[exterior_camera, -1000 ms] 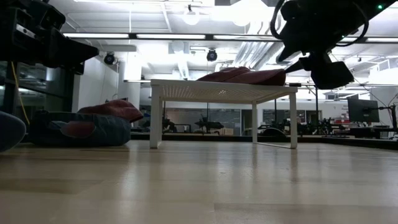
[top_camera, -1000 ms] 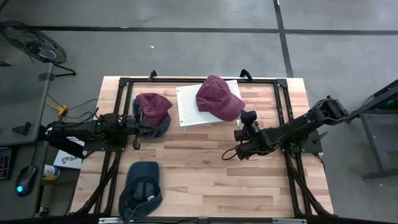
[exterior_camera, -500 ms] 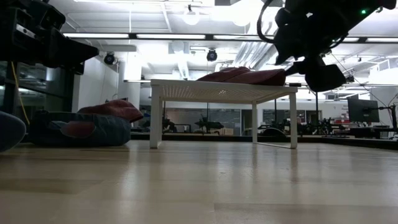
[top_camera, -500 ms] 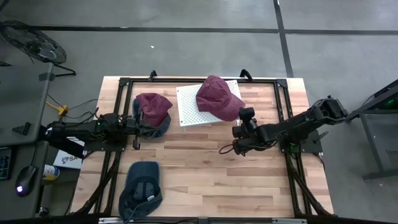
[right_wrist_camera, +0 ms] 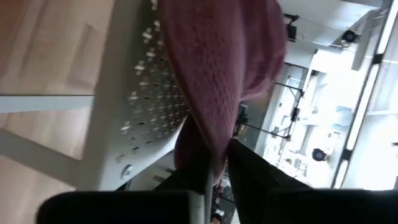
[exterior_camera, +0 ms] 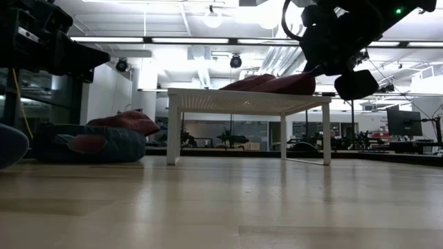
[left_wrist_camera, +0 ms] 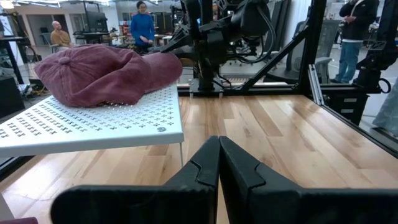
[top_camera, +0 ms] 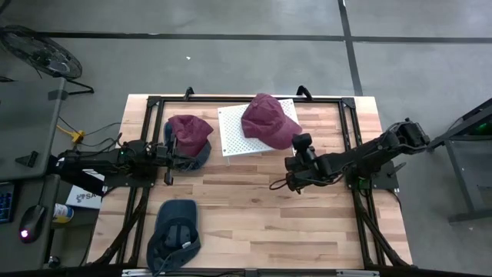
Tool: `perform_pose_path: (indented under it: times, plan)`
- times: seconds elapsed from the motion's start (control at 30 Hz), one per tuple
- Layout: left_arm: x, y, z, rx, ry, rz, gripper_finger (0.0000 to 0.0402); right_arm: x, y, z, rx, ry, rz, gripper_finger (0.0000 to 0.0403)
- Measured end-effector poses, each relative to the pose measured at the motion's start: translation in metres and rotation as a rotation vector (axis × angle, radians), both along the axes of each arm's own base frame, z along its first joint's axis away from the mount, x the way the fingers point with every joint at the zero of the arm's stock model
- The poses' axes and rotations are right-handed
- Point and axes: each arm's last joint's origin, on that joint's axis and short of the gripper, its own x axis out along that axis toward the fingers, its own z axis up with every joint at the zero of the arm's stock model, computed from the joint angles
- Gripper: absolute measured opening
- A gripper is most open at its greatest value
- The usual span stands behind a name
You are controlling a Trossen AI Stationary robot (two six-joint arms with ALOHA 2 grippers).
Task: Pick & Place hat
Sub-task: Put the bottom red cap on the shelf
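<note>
A maroon fabric cap (top_camera: 268,121) lies on a small white perforated metal stand (top_camera: 234,132), which is placed near the far edge of the light wooden plank surface (top_camera: 254,208), about in its middle. The cap covers the right part of the stand, and its brim goes over the stand's right edge.

The right gripper (top_camera: 295,150) is at this brim. In the right wrist view its two dark fingers (right_wrist_camera: 239,169) are closed on the edge of the maroon brim, with only the thin cloth between them. The cap still rests on the stand and is not lifted. In the low view the right gripper (exterior_camera: 325,59) hangs at the right end of the stand top, at the same height as the cap (exterior_camera: 273,84).

The left gripper (top_camera: 171,154) waits near the left edge of the surface. In the left wrist view its fingers (left_wrist_camera: 202,171) are pressed fully together with nothing between them.

Just beside the left gripper, left of the stand, a second maroon cap (top_camera: 188,131) lies on top of a dark blue denim cap (top_camera: 198,158). Another dark blue cap (top_camera: 175,231) lies near the front left corner of the surface. In the left wrist view some persons (left_wrist_camera: 142,26) stand in the room behind the surface.
</note>
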Motion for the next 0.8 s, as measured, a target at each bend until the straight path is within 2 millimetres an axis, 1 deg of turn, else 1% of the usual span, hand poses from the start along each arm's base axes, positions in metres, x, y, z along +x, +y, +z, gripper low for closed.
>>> perform_pose_path:
  times: [0.13,0.3,0.53,0.7,0.8]
  plan:
    - [0.0,0.0,0.0,0.0,0.0,0.0,0.0007,0.001,0.0,0.001,-0.008,-0.019,-0.003,0.001]
    - [0.0,0.0,0.0,0.0,0.0,0.0,0.0007,0.003,0.001,0.003,-0.013,-0.065,-0.008,0.0009]
    - [0.0,0.0,0.0,0.0,0.0,0.0,0.0007,0.008,0.001,0.014,0.005,-0.205,-0.018,0.0008]
    - [0.0,0.0,0.0,0.0,0.001,0.0,0.0007,0.013,0.0,0.023,-0.017,-0.332,-0.051,0.0007]
    - [0.0,0.0,0.0,0.0,0.0,0.0,0.0007,0.018,0.0,0.028,-0.05,-0.379,-0.067,0.0007]
